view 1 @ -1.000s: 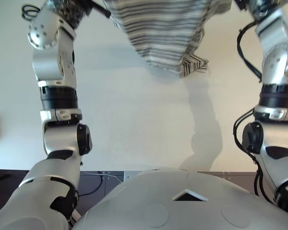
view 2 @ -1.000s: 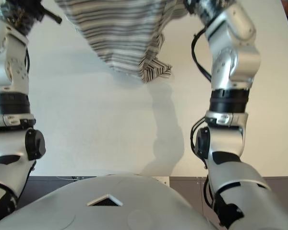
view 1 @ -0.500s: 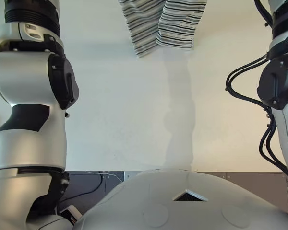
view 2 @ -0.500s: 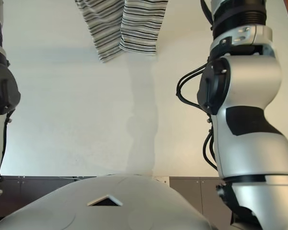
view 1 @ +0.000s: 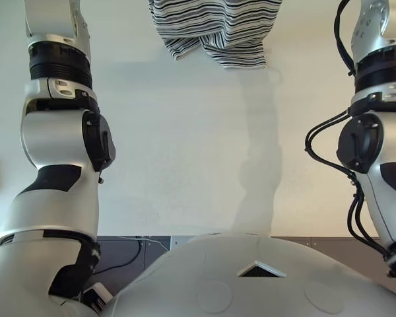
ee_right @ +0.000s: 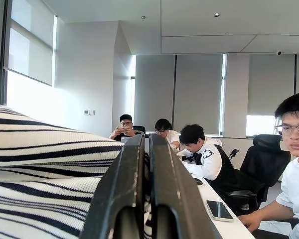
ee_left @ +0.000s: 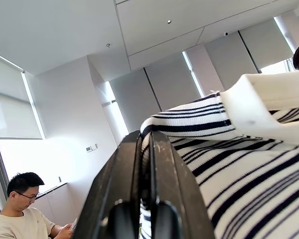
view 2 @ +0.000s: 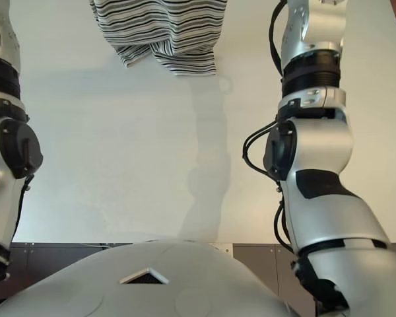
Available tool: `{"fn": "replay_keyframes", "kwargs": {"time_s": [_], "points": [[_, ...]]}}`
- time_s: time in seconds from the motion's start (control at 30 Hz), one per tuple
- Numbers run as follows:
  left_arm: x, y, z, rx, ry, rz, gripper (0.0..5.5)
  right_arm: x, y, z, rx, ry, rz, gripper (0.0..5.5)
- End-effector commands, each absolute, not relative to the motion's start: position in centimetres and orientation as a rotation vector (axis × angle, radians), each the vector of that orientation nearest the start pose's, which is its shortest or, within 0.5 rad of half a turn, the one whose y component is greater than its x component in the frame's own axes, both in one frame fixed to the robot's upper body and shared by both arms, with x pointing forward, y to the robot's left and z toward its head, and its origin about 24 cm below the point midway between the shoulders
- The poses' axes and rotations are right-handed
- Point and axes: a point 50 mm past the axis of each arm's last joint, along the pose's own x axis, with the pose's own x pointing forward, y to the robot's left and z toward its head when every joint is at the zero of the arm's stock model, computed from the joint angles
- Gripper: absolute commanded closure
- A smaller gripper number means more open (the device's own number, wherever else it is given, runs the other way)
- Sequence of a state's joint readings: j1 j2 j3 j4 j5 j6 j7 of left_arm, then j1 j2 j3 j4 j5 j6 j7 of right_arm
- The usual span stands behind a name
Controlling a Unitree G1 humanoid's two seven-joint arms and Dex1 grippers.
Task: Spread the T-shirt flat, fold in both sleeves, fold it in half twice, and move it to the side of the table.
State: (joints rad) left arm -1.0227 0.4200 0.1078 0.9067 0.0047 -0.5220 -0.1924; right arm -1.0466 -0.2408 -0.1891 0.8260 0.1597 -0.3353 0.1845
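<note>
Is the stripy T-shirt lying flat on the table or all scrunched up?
Scrunched up. The T-shirt hangs in drooping folds over the table, its cloth pinched in the shut left gripper and right gripper.

T-shirt (view 1: 218, 30): one second ago a broad drape with a folded corner hanging low over the surface (view 1: 185, 165). Half a second ago, two narrow hanging strips. Now a wider, bunched mass, with its lower edge higher in the eye views than at either earlier moment.
Left arm (view 1: 63, 132): raised since one second ago. Half a second ago the elbow joint loomed large. Now it has drawn back a little, and the banded forearm section is in view again.
Right arm (view 1: 376, 132): same course, mirrored.
Shadow (view 1: 257, 165): broad and bent one second ago; now a narrower, straighter band under the cloth.
</note>
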Motion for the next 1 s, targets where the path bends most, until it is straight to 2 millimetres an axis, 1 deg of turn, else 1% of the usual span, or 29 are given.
{"fn": "replay_keyframes", "kwargs": {"time_s": [0.03, 0.07, 0.13, 0.17, 0.2, 0.23, 0.27, 0.33, 0.37, 0.43, 0.5, 0.53, 0.6, 0.67, 0.73, 0.77, 0.8, 0.87, 0.9, 0.93, 1.0], "points": [[37.6, 20.7, 28.0, 0.321, -0.782, -0.117, 5.38, 38.2, -16.7, 28.4, 0.043, -0.715, 0.200, 5.40], [37.0, 20.2, 28.9, 0.237, -0.815, -0.189, 5.38, 37.2, -16.5, 29.7, 0.069, -0.756, 0.272, 5.40], [34.6, 19.0, 30.2, 0.057, -0.864, -0.438, 5.38, 34.0, -16.4, 32.0, 0.084, -0.846, 0.501, 5.40], [32.7, 18.7, 30.7, -0.012, -0.891, -0.569, 5.38, 31.9, -16.7, 33.1, 0.081, -0.901, 0.611, 5.40], [30.6, 18.9, 31.3, -0.068, -0.922, -0.674, 5.38, 29.6, -17.3, 34.2, 0.085, -0.958, 0.695, 5.40], [28.5, 19.3, 32.0, -0.120, -0.957, -0.747, 5.38, 27.5, -17.9, 35.4, 0.092, -1.013, 0.755, 5.40], [27.0, 19.7, 32.6, -0.154, -0.986, -0.791, 5.38, 25.9, -18.4, 36.2, 0.099, -1.050, 0.796, 5.40], [24.8, 20.4, 33.7, -0.215, -1.029, -0.832, 5.38, 23.6, -18.9, 37.3, 0.118, -1.094, 0.854, 5.40], [23.9, 20.5, 33.9, -0.227, -1.031, -0.862, 5.38, 22.6, -19.1, 37.3, 0.109, -1.088, 0.887, 5.40], [22.2, 20.3, 33.7, -0.219, -0.992, -0.919, 5.38, 20.9, -19.3, 36.7, 0.079, -1.032, 0.920, 5.40], [21.2, 20.6, 33.3, -0.233, -0.959, -0.905, 5.38, 19.4, -19.6, 36.0, 0.067, -0.984, 0.908, 5.40], [20.5, 20.8, 33.3, -0.248, -0.957, -0.894, 5.38, 18.4, -19.6, 35.9, 0.075, -0.977, 0.907, 5.40], [18.7, 20.5, 33.1, -0.282, -0.933, -0.904, 5.38, 16.6, -19.6, 35.5, 0.126, -0.948, 0.901, 5.40], [17.5, 19.9, 31.3, -0.288, -0.826, -0.888, 5.38, 16.3, -19.6, 33.5, 0.155, -0.817, 0.875, 5.40], [16.7, 19.4, 29.4, -0.325, -0.733, -0.848, 5.38, 15.8, -19.2, 31.7, 0.212, -0.722, 0.868, 5.40], [16.7, 19.0, 27.9, -0.330, -0.662, -0.840, 5.38, 16.0, -19.0, 30.7, 0.235, -0.671, 0.862, 5.40], [16.8, 18.5, 26.4, -0.324, -0.588, -0.838, 5.38, 16.3, -18.8, 29.5, 0.250, -0.615, 0.860, 5.40], [17.9, 17.8, 22.4, -0.283, -0.394, -0.827, 5.38, 17.5, -18.1, 26.2, 0.228, -0.435, 0.862, 5.40], [18.2, 17.8, 21.0, -0.271, -0.336, -0.819, 5.38, 17.8, -17.8, 25.0, 0.229, -0.382, 0.866, 5.40], [18.4, 17.9, 20.1, -0.269, -0.310, -0.812, 5.38, 18.1, -17.7, 24.2, 0.225, -0.355, 0.867, 5.40], [19.2, 18.1, 19.0, -0.225, -0.285, -0.799, 5.38, 18.8, -17.4, 23.3, 0.213, -0.339, 0.858, 5.40]]}}
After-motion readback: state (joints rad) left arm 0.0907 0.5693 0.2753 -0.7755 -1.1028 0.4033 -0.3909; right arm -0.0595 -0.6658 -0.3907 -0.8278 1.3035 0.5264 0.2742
